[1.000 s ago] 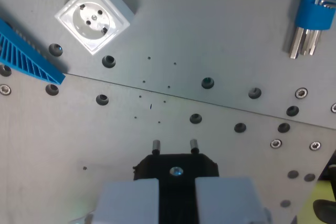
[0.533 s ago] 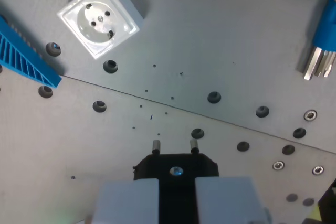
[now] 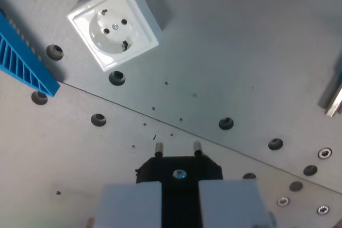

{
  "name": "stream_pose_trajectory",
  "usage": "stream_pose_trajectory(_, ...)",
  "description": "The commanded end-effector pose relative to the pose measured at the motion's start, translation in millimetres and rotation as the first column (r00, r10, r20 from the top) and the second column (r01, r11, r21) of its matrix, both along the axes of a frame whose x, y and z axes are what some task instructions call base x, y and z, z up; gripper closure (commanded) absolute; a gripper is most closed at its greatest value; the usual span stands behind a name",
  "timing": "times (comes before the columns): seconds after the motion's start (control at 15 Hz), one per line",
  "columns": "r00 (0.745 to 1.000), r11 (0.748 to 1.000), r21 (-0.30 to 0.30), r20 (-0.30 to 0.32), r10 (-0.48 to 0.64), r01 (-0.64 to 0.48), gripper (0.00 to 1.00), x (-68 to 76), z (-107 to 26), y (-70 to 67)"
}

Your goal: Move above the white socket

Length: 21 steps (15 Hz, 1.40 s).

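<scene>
The white socket (image 3: 116,29) sits in the upper left of the wrist view, a square wall-type outlet lying flat on the grey metal table (image 3: 230,46), turned at an angle so one corner points toward the bottom of the view. Its round recessed face shows two pin holes, a centre screw and small earth clips at the rim. A dark bolt hole (image 3: 117,78) lies just beside the socket's lower corner, and another (image 3: 54,52) is near its left side.

To the left of the socket, apart from it, a blue ribbed plastic part (image 3: 24,62) runs diagonally off the left edge. At the far right edge a bit of a metal prong (image 3: 334,99) shows, with a sliver of blue above it; too little is in view to say more.

A seam crosses the table diagonally from the left down toward the lower right, with rows of holes and silver screws on either side.

At the bottom centre the gripper (image 3: 179,196) is clamped on a black plug (image 3: 179,170), its two pale fingers (image 3: 131,204) pressed against the plug's sides. The plug's two metal pins (image 3: 158,148) point up the view, well apart from the socket, which lies up and to the left of them.
</scene>
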State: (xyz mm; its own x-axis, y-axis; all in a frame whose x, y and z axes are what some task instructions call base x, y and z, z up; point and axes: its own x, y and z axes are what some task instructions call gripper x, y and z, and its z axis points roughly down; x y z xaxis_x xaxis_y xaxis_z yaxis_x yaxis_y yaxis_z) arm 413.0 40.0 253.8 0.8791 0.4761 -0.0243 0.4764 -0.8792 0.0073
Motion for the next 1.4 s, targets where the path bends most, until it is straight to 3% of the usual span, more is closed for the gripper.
stream_pose_trajectory(0.07, 0.975, 0.978, 0.021, 0.090, 0.204, -0.207, 1.00, -4.0, -16.8, 6.1)
stream_pose_trajectory(0.87, 0.939, 0.943, 0.018, 0.097, 0.330, -0.333, 1.00, -10.2, -76.8, 33.6)
stream_pose_trajectory(1.4, 0.928, 0.933, 0.000, 0.106, 0.357, -0.359, 1.00, -12.8, -116.9, 43.7)
